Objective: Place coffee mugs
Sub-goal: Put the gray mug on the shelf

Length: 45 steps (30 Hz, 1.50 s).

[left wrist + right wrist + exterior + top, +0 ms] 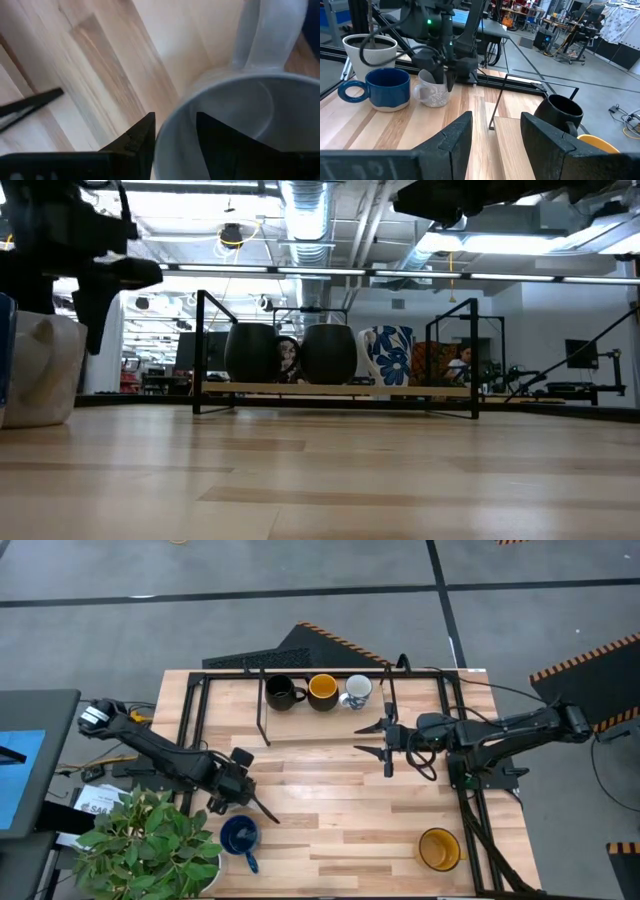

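Note:
My left gripper (232,795) (175,142) stands over a pale grey mug (432,90) near the table's left edge, closing on its rim. In the high view the gripper hides this mug. A dark blue mug (240,837) stands just nearer, beside it. My right gripper (380,740) (495,135) hangs open and empty over the table's middle, pointing left. On the black rack (200,690) at the far edge stand a black mug (283,692), a yellow mug (322,690) and a white flowered mug (357,690). Another yellow mug (438,848) stands near the right front corner. My left gripper is closing on the grey mug's rim (172,115), about a quarter turn round from the handle (270,30). One finger (142,142) is outside the wall and one finger (220,145) inside. The fingers come from above, pointing down. The mug stands upright with its base on the table (40,420).
A potted plant (150,840) crowds the near left corner, close to the blue mug. The rack's black frame (455,720) runs along the far edge and both sides. Bare wood (340,820) lies between the arms. Cables trail behind the right arm.

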Motion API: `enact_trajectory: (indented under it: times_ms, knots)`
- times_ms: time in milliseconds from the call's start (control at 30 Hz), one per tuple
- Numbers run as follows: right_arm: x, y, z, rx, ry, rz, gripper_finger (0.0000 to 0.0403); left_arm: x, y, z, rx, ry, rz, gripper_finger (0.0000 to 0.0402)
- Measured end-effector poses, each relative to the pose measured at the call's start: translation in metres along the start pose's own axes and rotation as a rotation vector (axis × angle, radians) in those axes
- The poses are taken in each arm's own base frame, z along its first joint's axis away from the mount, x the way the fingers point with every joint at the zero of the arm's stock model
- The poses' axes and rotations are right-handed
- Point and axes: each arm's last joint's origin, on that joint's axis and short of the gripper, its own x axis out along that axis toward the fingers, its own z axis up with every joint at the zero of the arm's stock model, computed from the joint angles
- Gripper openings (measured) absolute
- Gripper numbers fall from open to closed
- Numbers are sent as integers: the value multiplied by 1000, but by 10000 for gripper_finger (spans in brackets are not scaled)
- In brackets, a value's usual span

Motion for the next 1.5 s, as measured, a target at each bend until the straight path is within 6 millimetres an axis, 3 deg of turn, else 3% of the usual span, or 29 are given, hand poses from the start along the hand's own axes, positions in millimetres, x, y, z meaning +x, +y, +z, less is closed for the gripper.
enact_trajectory:
  times_ms: [100,200,267,367,500,667,800,1033,1233,1500]
  knots:
    - [0,0,0,0,0,0,194,6,1,0,-18,41,-13,105]
    - [0,0,0,0,0,0,194,11,2,0,-26,70,-34,58]
    - [0,0,0,0,0,0,194,8,5,0,-30,89,-65,23]
    - [0,0,0,0,-1,0,194,-2,14,5,-64,100,-49,11]
    - [0,0,0,0,-1,0,194,-38,38,23,-108,25,87,6]
    - [0,0,0,0,-1,0,194,-85,71,56,-118,-222,170,5]
    - [0,0,0,0,-1,0,194,-101,105,78,-127,-301,265,4]
    - [0,0,0,0,0,-1,194,-81,169,112,-72,-125,284,3]
    - [0,0,-1,-1,9,1,194,-54,217,100,-120,85,153,3]
    - [0,0,-3,3,27,4,194,-27,251,78,-162,122,48,3]
